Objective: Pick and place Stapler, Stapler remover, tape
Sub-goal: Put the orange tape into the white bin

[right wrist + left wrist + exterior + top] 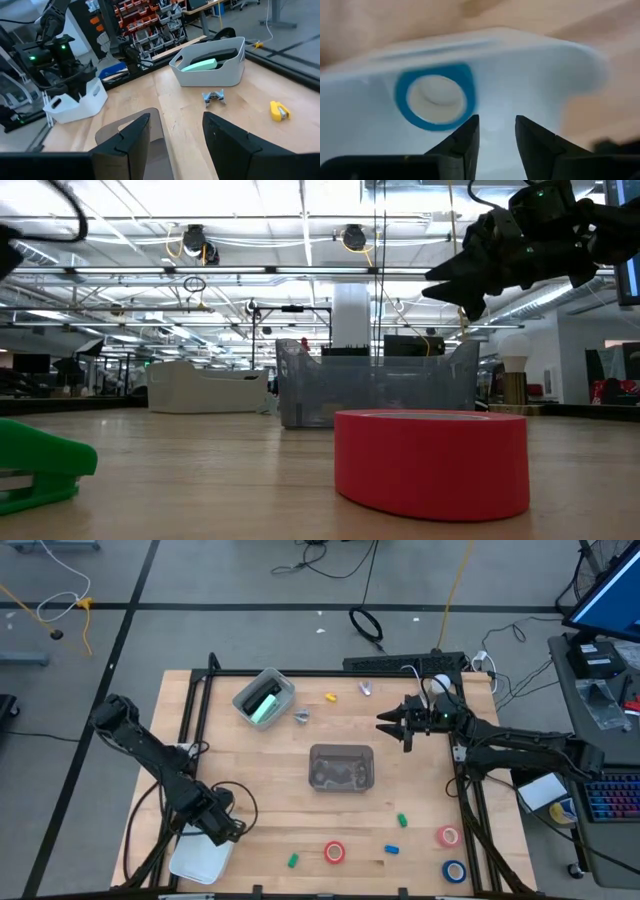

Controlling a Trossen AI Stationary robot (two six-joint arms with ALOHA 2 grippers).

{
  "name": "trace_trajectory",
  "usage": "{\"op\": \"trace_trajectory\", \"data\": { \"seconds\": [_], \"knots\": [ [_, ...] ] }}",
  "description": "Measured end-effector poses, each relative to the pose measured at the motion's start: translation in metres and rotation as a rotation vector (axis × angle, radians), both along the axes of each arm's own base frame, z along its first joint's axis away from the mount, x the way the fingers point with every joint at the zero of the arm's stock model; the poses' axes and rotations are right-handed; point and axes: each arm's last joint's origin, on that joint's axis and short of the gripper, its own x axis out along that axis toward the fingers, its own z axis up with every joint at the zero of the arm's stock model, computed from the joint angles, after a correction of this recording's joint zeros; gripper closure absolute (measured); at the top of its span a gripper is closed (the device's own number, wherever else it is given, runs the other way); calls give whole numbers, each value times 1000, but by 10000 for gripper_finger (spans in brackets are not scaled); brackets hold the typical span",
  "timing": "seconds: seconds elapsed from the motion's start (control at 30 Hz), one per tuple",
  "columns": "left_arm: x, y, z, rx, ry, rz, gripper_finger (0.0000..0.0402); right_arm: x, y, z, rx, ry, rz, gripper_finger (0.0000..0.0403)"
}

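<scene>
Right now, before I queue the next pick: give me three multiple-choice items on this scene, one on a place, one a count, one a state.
1. Where is the stapler?
A. in the grey bin
B. loose on the wood
C. held by an arm

2. How many tape rolls lie on the bare table?
A. one
B. three
C. five

3. What state is the left end effector in?
A. shut on a tape roll
B. open over the white bin
C. shut on the stapler

Answers:
1. B: the yellow stapler lies loose on the wood.
2. B: the red tape, the pinkish tape and the blue tape lie on the wood.
3. B: its fingers stand apart with nothing between them, and the second blue tape lies in the white bin.
</scene>
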Motion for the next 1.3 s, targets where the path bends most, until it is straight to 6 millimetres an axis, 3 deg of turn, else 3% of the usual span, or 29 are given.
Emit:
{"op": "trace_trajectory", "data": {
  "seconds": [0.23, 0.37, 0.47, 0.63, 0.9, 1.13, 1.3],
  "knots": [
    [17, -3, 54, 39, -360, 89, 291, 0, 0, 0, 158, -16, -21, 228],
    [41, -2, 83, 92, -649, 100, 292, 0, 0, 0, 225, -22, -31, 231],
    [68, 3, 93, 118, -802, 54, 301, 0, 0, 0, 231, -23, -32, 230],
    [118, 15, 96, 140, -885, -68, 330, 0, 0, 0, 225, -23, -31, 226],
    [189, 15, 89, 76, -772, -234, 397, 0, 0, 0, 225, -22, -31, 231],
    [222, 0, 68, 15, -556, -116, 398, 0, 0, 0, 224, -22, -31, 227],
    [239, -12, 52, -13, -501, -12, 396, 0, 0, 0, 223, -21, -31, 231]
  ]
}}
